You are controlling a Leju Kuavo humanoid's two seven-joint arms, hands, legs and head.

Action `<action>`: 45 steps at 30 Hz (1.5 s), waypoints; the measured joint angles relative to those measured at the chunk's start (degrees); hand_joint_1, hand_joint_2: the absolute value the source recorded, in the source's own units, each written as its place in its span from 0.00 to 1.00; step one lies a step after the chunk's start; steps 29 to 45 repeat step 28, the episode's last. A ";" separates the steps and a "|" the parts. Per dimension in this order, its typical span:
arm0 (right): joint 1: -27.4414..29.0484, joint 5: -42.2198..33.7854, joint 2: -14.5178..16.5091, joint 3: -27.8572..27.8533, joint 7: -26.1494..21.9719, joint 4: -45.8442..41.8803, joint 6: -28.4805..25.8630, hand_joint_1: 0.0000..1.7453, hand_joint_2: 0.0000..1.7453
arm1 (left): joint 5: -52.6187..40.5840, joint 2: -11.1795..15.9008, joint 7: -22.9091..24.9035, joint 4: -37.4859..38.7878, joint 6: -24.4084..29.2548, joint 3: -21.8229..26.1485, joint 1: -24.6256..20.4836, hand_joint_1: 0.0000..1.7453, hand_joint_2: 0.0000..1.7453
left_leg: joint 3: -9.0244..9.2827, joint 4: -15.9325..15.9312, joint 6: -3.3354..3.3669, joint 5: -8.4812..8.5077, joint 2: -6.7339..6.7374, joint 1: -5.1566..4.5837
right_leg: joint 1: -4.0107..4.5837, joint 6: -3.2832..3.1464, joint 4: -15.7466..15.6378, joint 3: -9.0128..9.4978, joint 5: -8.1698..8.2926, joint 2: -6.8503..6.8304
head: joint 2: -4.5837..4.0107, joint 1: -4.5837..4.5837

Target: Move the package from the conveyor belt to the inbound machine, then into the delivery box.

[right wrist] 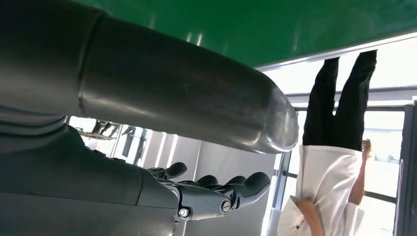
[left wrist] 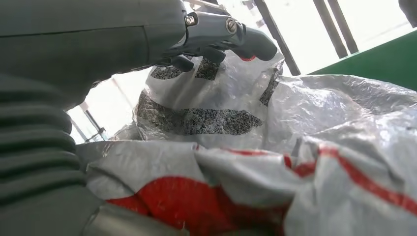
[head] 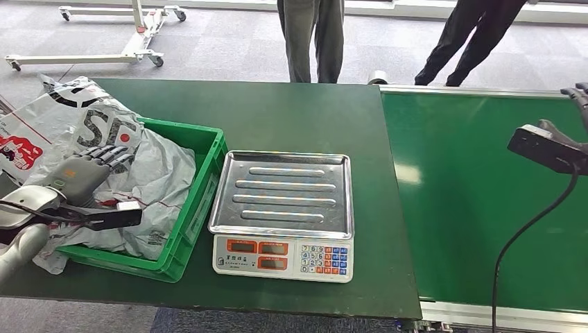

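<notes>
1. Grey carpeted floor behind a dark green table [head: 305,111], with the green conveyor belt [head: 485,208] adjoining on the robot's right; two people [head: 310,38] stand at the far edge, and a white wheeled frame [head: 132,41] sits on the floor beyond.
2. Weighing scale [head: 283,211], steel platter bare, keypad and displays facing the robot; judged to be the inbound machine. It stands just beside the crate, between crate and belt.
3. Green plastic crate [head: 201,187], judged to be the delivery box, at the table's left end.
4. Package [head: 149,177]: a crumpled grey-white courier poly bag with black lettering and red print, soft and wrinkled, lying inside the crate among similar bags that spill past its rim. Long axis cannot be told from the folds.
5. Left hand [head: 90,173]: directly over the package, fingers extended and apart above the plastic; the left wrist view shows a gap between fingers and bag, so it appears to hold nothing.
6. Right hand [head: 579,114]: out over the belt, well apart from the crate, fingers loosely spread, nothing in it.
7. Judgement: the package still sits at its pick-up place; the left hand is much the nearer and is reaching to grasp it.
</notes>
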 joint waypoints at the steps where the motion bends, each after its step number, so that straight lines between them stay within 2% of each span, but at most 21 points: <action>1: 0.00 0.00 0.00 0.00 0.00 0.00 -0.02 0.00 0.00 | 0.00 -0.09 0.00 0.00 0.00 -0.05 -0.06 0.00 0.00 | 0.00 0.00 0.00 0.00 0.00 0.00 | 0.00 0.00 0.00 0.00 0.00 0.00 | 0.00 0.00; 8: 0.27 0.17 -0.01 -0.01 0.09 0.00 -0.58 0.00 0.00 | -0.32 -0.99 -0.14 -0.03 0.52 -0.20 -0.92 0.00 0.00 | 0.00 0.00 0.00 0.00 -0.02 0.00 | 0.00 0.00 0.00 0.00 0.00 -0.01 | 0.00 0.00; 14: 1.86 1.01 -0.02 -0.20 -0.17 0.00 -2.09 0.00 0.00 | -1.01 -1.99 0.51 -0.29 1.65 -0.38 -4.26 0.00 0.00 | 0.00 0.02 0.00 0.00 -0.04 0.00 | -0.01 0.00 0.00 0.01 0.01 -0.03 | 0.00 -0.01; 17: 3.14 2.66 -0.01 -0.96 -0.36 -0.24 -3.75 0.00 0.00 | -4.86 -3.23 1.56 -1.09 8.59 -0.27 -6.33 0.00 0.00 | 0.01 0.06 0.01 0.01 -0.09 0.00 | 0.00 0.01 0.00 0.03 0.01 -0.10 | 0.00 -0.01; 19: 4.97 3.82 -0.10 -2.25 -0.43 -1.00 -5.42 0.00 0.00 | -8.90 -4.93 2.65 -2.10 14.77 -0.15 -8.00 0.00 0.00 | 0.00 0.09 0.03 0.03 -0.23 0.00 | 0.00 0.01 -0.01 0.07 0.00 -0.25 | 0.00 -0.01; 20: 6.11 4.03 -0.25 -3.12 -0.56 -1.60 -6.13 0.00 0.00 | -9.93 -5.85 3.23 -2.66 16.12 -0.13 -9.10 0.00 0.00 | -0.01 0.10 0.04 0.03 -0.30 0.00 | 0.00 0.02 -0.01 0.09 0.00 -0.33 | 0.00 0.00; 23: 9.72 3.99 -1.30 -6.53 -1.38 -3.67 -6.93 0.00 0.00 | -6.40 -7.89 3.93 -3.82 12.60 -0.14 -12.92 0.00 0.00 | -0.04 0.10 0.06 0.03 -0.39 0.00 | -0.02 0.03 -0.01 0.12 -0.01 -0.40 | 0.00 0.01; 28: 13.99 1.91 -3.37 -11.09 -2.86 -5.93 -4.25 0.00 0.00 | 6.98 -8.82 2.37 -4.42 3.98 -0.15 -16.27 0.00 0.00 | 0.00 0.09 0.07 -0.03 -0.15 0.00 | -0.02 0.03 -0.01 0.09 -0.01 -0.25 | 0.00 0.00; 45: 13.99 1.91 -3.37 -11.09 -2.86 -5.93 -4.25 0.00 0.00 | 6.98 -8.82 2.37 -4.42 3.98 -0.15 -16.27 0.00 0.00 | 0.00 0.09 0.07 -0.03 -0.15 0.00 | -0.02 0.03 -0.01 0.09 -0.01 -0.25 | 0.00 0.00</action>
